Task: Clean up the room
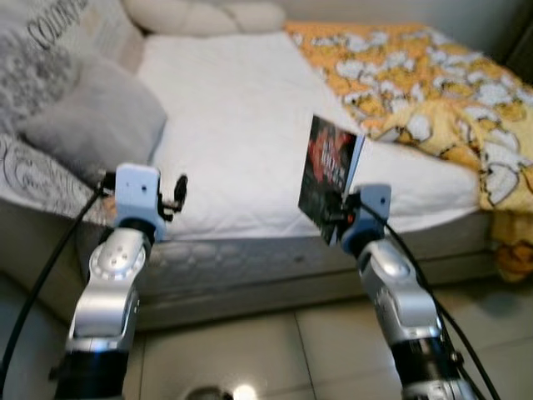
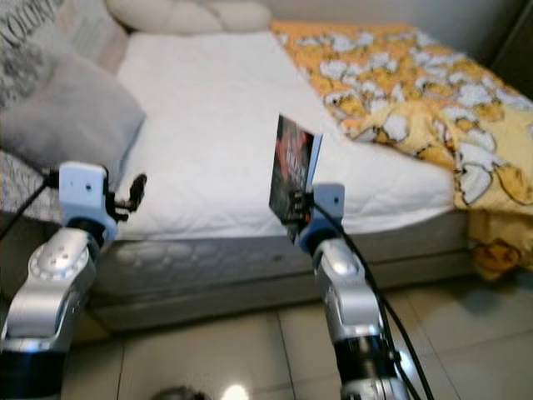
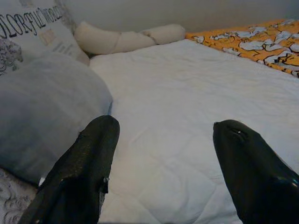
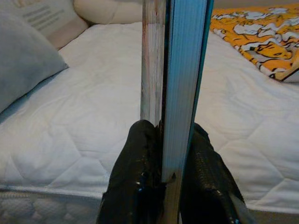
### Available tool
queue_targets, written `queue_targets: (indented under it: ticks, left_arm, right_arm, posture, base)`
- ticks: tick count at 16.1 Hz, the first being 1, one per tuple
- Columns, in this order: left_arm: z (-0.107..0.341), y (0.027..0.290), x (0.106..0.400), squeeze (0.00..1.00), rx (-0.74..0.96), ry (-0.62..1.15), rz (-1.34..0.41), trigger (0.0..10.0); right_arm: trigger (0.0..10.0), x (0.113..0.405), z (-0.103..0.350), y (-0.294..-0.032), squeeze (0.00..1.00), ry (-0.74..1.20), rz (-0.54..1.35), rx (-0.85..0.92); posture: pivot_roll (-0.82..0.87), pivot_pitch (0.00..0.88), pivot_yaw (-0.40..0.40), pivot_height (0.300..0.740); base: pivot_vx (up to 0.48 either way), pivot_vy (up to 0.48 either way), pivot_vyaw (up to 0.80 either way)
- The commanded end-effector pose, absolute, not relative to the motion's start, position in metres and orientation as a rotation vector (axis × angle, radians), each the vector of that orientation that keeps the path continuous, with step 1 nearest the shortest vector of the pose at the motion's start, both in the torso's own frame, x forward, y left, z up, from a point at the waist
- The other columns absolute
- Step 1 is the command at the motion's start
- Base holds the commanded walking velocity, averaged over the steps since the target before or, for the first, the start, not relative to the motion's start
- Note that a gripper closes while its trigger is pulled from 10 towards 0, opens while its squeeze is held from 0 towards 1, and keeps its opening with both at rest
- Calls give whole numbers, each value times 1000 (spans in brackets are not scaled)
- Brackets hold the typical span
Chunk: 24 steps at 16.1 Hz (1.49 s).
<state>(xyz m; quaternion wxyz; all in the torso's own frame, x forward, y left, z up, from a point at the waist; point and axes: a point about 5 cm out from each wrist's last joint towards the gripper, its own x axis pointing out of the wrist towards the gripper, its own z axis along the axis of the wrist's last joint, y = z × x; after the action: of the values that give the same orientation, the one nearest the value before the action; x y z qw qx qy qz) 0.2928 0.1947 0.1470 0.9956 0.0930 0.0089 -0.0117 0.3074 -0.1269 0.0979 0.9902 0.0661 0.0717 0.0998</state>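
The right gripper is clamped on the lower edge of a thin dark-covered book with red print, holding it upright above the near edge of the bed's white quilted mattress. In the right wrist view its two black fingers press on either side of the book, whose pale blue page block stands on end between them. The left gripper is raised at the near left of the bed, its fingers spread wide with nothing between them, pointing across the mattress towards its far end.

On the bed, the grey cushion leans at the left against a printed pillow with lettering, a cream bolster lies along the far end, and an orange blanket patterned with white and yellow figures is bunched over the right side, spilling off the near right corner towards the tiled floor.

Judging by this, the tidying is in its early or middle part: the book has been picked up but has no resting place yet, and the crumpled blanket looks unmade. Where the book belongs cannot be told from here.
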Motion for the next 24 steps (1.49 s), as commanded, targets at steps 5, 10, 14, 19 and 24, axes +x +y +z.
queue_targets:
  ticks: [5,10,14,19,24]
  left_arm:
    - [151,196,294,0,187,8,-20,10000]
    - [152,198,295,0,185,7,-14,10000]
    - [152,197,296,0,182,10,-29,10000]
    - [151,196,296,0,186,15,-39,10000]
    - [150,195,295,0,183,15,-46,10000]
  right_arm:
    - [10000,311,107,-126,0,104,205,119]
    - [10000,312,109,-123,0,104,225,131]
    - [10000,313,109,-125,0,108,224,135]
    - [10000,313,108,-123,0,115,236,127]
    - [10000,312,107,-124,0,116,237,111]
  posture:
    - [6,0,-39,740]
    - [7,0,-38,740]
    - [5,0,-37,740]
    - [5,0,-36,740]
    - [5,0,-37,740]
  base:
    - [297,0,0]
    - [307,0,446]
    - [313,0,0]
    - [320,0,0]
    - [321,0,0]
